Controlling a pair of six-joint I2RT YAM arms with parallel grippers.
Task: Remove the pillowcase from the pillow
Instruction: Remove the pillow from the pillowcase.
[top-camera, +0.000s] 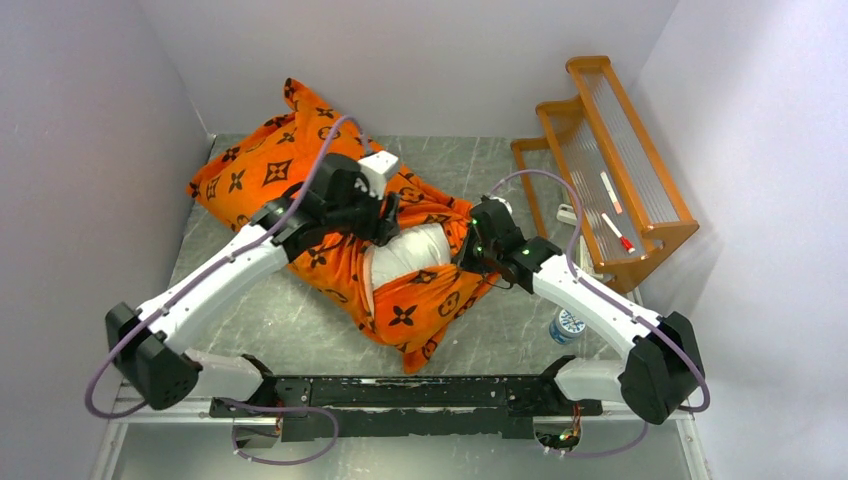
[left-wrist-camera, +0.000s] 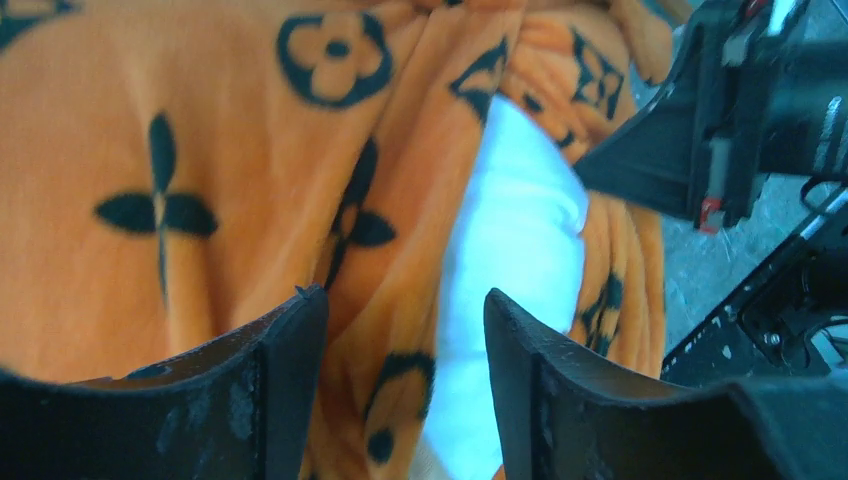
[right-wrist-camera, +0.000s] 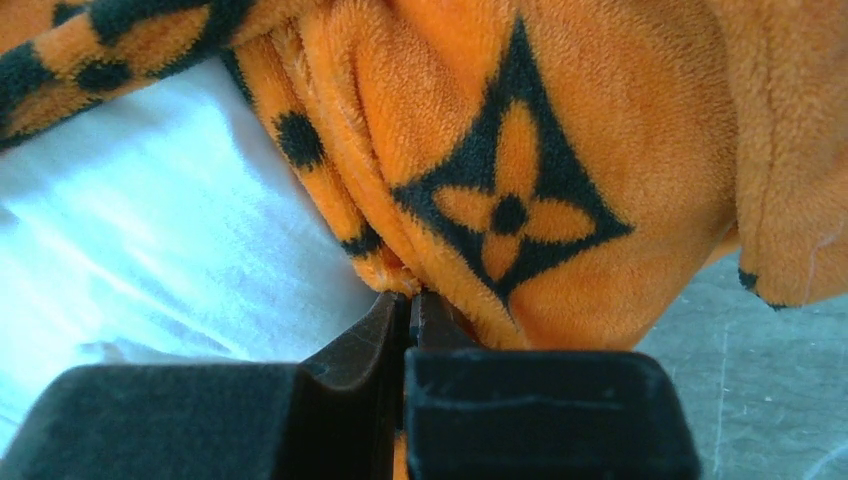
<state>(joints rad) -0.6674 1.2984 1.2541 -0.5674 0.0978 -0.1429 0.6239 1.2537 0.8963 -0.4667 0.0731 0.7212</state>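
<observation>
The orange pillowcase (top-camera: 290, 170) with dark brown motifs lies across the table and still covers most of the white pillow (top-camera: 415, 252), which bulges out of the open mouth in the middle. My left gripper (top-camera: 385, 232) is open and hovers over the opening's left edge; in the left wrist view (left-wrist-camera: 405, 330) orange fabric (left-wrist-camera: 200, 150) and white pillow (left-wrist-camera: 520, 230) lie below its jaws. My right gripper (top-camera: 468, 255) is shut on the pillowcase's edge at the right of the opening; the right wrist view (right-wrist-camera: 408, 305) shows the hem (right-wrist-camera: 520, 200) pinched beside the pillow (right-wrist-camera: 170, 260).
An orange wooden rack (top-camera: 610, 165) with small items stands at the back right. A plastic bottle (top-camera: 568, 325) lies by the right arm. White walls close in on the left, back and right. The grey table (top-camera: 260, 320) shows at the front left.
</observation>
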